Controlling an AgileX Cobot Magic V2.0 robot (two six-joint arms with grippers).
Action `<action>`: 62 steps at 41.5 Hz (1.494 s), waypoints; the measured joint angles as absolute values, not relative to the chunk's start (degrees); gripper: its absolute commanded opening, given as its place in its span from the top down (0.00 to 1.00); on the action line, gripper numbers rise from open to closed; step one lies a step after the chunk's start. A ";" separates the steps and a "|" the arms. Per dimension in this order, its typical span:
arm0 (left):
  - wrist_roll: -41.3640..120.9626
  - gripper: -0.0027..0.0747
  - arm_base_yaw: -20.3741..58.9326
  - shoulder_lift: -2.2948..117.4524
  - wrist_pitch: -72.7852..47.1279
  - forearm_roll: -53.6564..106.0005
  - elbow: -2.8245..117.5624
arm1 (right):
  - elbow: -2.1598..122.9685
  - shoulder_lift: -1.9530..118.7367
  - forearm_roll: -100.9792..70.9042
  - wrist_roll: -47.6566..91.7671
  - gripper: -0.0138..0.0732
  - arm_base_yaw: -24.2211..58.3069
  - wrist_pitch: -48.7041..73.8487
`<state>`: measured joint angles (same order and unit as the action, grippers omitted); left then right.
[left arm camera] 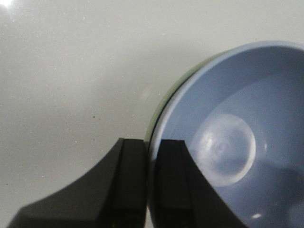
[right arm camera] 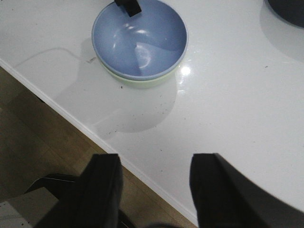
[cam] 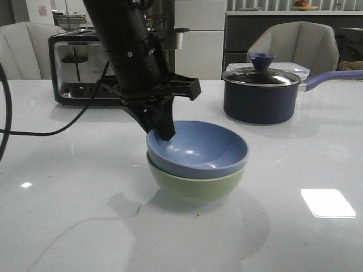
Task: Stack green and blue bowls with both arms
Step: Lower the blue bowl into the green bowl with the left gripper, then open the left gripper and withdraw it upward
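Left gripper (cam: pixel 163 131) is pinched on the blue bowl's (cam: pixel 198 148) left rim — one finger inside, one outside. The blue bowl sits nested in the green bowl (cam: pixel 195 186), in front of the saucepan (cam: pixel 261 96). Right gripper (right arm camera: pixel 154 185) hangs wide apart, empty, well clear toward the table (right arm camera: pixel 237 95) edge — the left is nearer by far. Release calls for spreading the fingers, then lifting straight off the rim.

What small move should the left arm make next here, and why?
Probably open the left gripper and lift away. The blue bowl already sits nested in the green bowl on the table, and the fingers are closed on the blue bowl's rim, one inside and one outside. The right gripper hangs open, well clear of the bowls, so nothing else seems left to place.
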<state>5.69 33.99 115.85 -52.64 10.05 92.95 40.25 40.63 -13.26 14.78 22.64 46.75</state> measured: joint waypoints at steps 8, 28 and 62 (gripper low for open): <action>5.69 0.42 33.99 115.85 -52.38 10.19 93.12 | 40.25 40.63 -13.26 14.78 0.33 22.64 46.75; 5.69 0.42 33.99 95.51 -55.33 7.46 84.85 | 40.25 40.63 -13.26 14.78 0.33 22.64 46.75; 5.69 0.42 33.99 43.36 -48.59 2.94 44.20 | 40.25 40.63 -9.58 13.12 0.33 21.17 46.75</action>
<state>5.69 33.99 43.36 -48.59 2.94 44.20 40.25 40.63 -9.58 13.12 21.17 46.75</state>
